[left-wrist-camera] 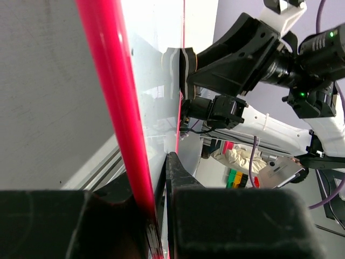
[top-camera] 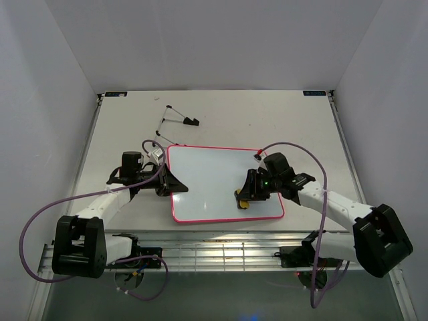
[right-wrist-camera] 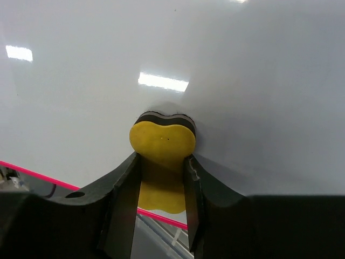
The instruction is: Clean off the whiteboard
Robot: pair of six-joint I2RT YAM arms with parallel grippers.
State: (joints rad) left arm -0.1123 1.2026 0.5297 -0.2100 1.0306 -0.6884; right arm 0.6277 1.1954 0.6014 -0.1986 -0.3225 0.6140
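Left fingers (top-camera: 175,187): closed on the left edge of the whiteboard (top-camera: 214,177).
Right fingers (top-camera: 243,198): clamped on a yellow eraser (top-camera: 245,203), over the near right part of the board.
Top view, whiteboard: tilted, its left edge held up off the tabletop (top-camera: 281,120), midway between the two arms; plain white surface, pink-red border all round.
Top view, other item: small dark object with a thin stem (top-camera: 191,122), on the tabletop beyond the board, the stem reaching up to the board's far left corner.
Left wrist view, fingers: one on each side of the board's red border (left-wrist-camera: 108,81), which runs up from between them; the board is seen edge-on.
Left wrist view, far end: right fingers hold the eraser against the board surface.
Right wrist view, fingers: pressed on both sides of the eraser; yellow body toward the camera, dark layer touching the board.
Right wrist view, whiteboard: glossy white with bright reflections, filling the view behind the eraser; pink border crosses the lower left.
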